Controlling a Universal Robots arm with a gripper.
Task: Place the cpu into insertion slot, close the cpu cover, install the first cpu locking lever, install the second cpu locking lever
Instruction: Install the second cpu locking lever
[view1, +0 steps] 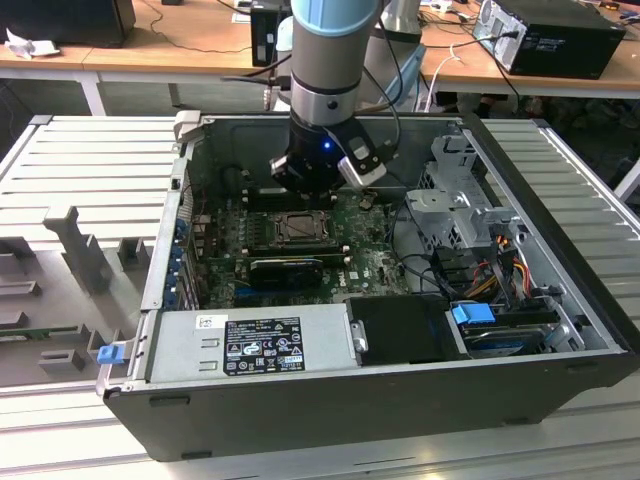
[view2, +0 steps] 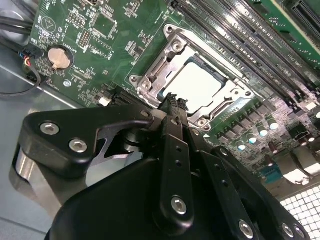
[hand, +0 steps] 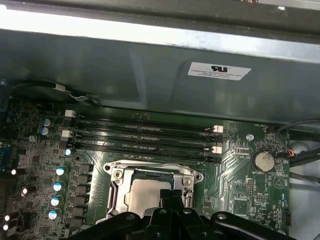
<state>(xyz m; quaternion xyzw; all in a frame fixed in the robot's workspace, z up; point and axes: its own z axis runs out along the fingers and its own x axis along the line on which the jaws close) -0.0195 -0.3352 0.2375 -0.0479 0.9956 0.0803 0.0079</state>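
Cpu (view2: 192, 86) seated under closed cpu cover (view2: 165, 55), frame centre; pincer (view2: 172, 102) pinched shut, empty, just beside; lever work wants steady, square pressure.

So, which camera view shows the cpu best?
The second wrist view: the cpu lies in its socket with most of its pale face visible. In the first wrist view the gripper covers its near edge; the exterior view shows it small, under the arm.

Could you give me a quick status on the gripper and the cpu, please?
Gripper hovering at the socket edge, fingers together. Cpu seated in insertion slot, cpu cover down around it. Nothing in the way.
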